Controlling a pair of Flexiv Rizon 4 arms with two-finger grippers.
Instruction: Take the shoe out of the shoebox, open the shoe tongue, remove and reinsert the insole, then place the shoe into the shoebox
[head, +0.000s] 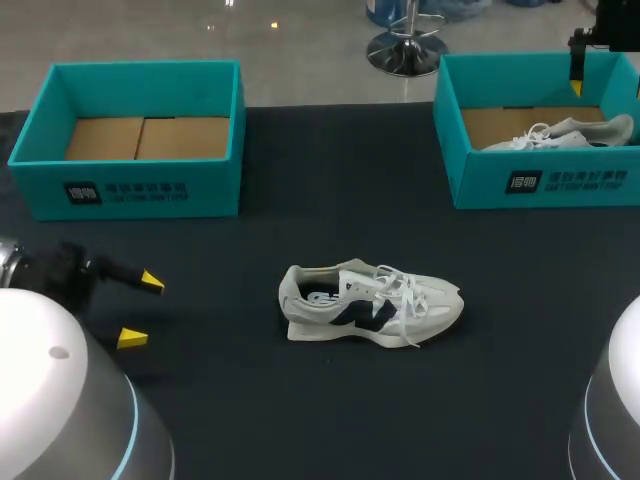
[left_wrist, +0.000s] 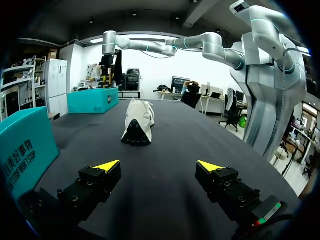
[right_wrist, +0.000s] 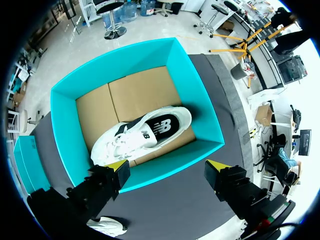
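Worktop (head: 300, 410): a flat, matte black covering that carries two boxes at the far side and one shoe near the middle.
Left shoebox (head: 130, 185): teal and open-topped, at the far left. Its brown cardboard floor shows, in two flaps.
Right shoebox (head: 545, 180): the same teal kind, at the far right, well apart from the other box.
Boxed shoe (right_wrist: 145, 132): white with a dark patch, lying slantwise on the cardboard floor of the right shoebox, close to the wall nearest me.
Loose shoe (head: 370, 303): white with dark navy side panels, standing on its sole on the bare cloth between the two boxes and nearer to me. Its toe points to my right, its heel to my left, and its white laces lie slack over the top. The insole looks seated inside, though I cannot be sure from here.
Left pincer (left_wrist: 159, 166): low over the cloth at my near left, its fingers spread wide with nothing between them. The loose shoe's heel faces it from well ahead.
Right pincer (right_wrist: 167, 167): hanging above the right shoebox and looking straight down into it, released, its yellow tips apart over the near wall, clear of the boxed shoe.
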